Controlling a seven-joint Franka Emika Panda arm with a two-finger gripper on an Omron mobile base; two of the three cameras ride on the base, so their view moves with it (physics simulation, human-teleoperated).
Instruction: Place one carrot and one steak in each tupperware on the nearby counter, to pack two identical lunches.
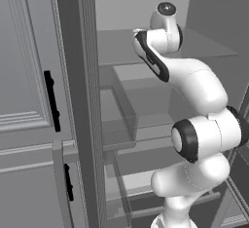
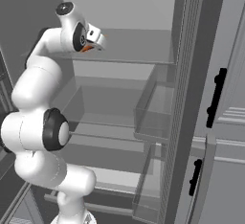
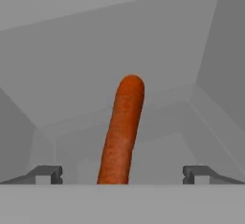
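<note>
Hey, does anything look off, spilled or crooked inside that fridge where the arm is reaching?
Nothing stands out. One bright-orange tapered carrot lies whole on a grey fridge shelf, lined up between the open hand's two fingertips. No spill or damage is visible there.

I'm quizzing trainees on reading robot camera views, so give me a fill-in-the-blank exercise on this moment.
1. The orange thing lying between the end effector's fingertips is a ____.
2. The end effector's jaws stand ____, one to each side of the carrot.
3. The arm reaches in over the ____ shelf of the open fridge.
4. The handles on the grey doors are coloured ____.

Missing words: carrot; open; top; black
</note>
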